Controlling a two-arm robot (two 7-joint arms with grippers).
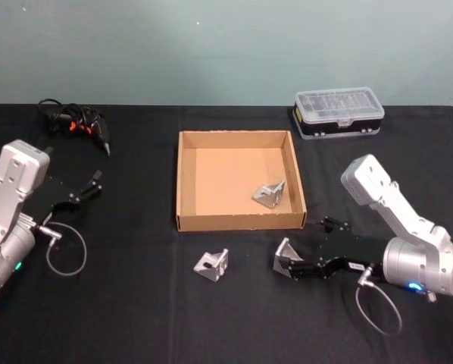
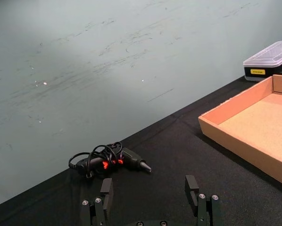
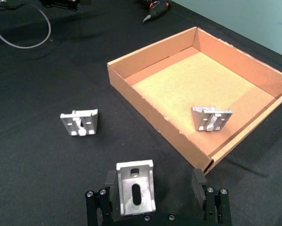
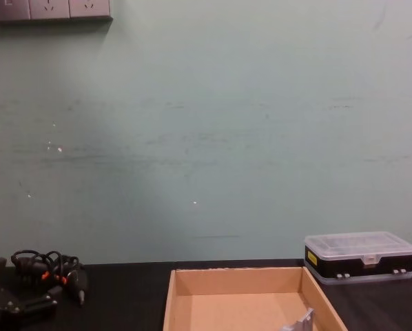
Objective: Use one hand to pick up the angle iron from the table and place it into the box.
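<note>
Straddling one upright angle iron (image 3: 135,188) on the surface (image 1: 135,318), the fingers (image 3: 198,182) of your right hand (image 1: 282,259) stand apart, with the box (image 1: 238,222) just ahead. Your left hand (image 1: 92,184), fingers also apart, sits well off to the left. You have three pieces: this one, a second angle iron (image 1: 211,265) loose nearby, and a third angle iron (image 1: 270,194) inside the one box.

The chest view's lower edge cuts off the box (image 4: 237,281) at six o'clock, so just a tip of the angle iron (image 4: 302,321) inside shows at five o'clock, and the contents of the case (image 1: 338,114) at its four o'clock are too small to tell.
</note>
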